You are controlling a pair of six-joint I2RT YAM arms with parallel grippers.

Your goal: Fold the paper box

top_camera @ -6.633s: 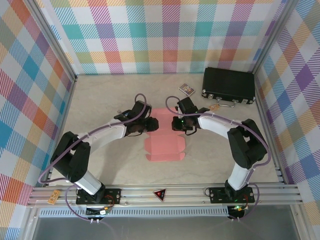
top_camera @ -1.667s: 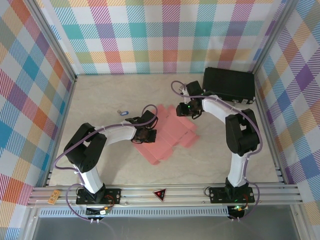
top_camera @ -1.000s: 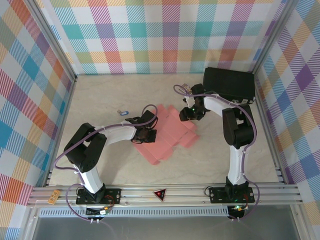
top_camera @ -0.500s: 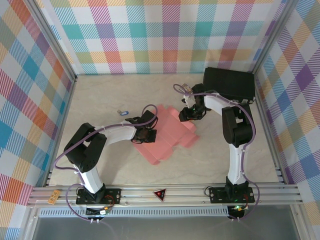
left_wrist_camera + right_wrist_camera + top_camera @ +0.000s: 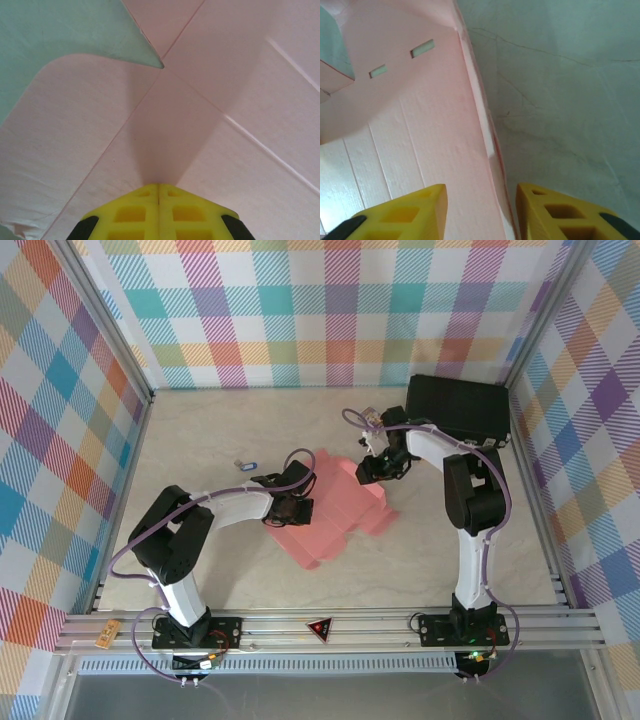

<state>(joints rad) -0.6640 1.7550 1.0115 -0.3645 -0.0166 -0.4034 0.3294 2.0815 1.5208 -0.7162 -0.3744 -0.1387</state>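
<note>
- Both jaws of the left gripper [image 5: 159, 196] are clenched together with nothing between them, their yellow tips set against the paper box [image 5: 215, 125] close to a crease.
- On the right gripper [image 5: 480, 189] the jaws stand apart, released. One yellow finger is over the pink sheet and the other over the bare table [image 5: 560, 100], and the sheet's slightly lifted edge runs between them.
- From above, the paper box lies unfolded and flat near the middle of the table, turned on a diagonal. The left gripper is on its left part and the right gripper at its far right edge.
- At the table's far right corner sits a black case [image 5: 458, 408]; a small blue object [image 5: 244, 464] lies left of the sheet, apart from it.
</note>
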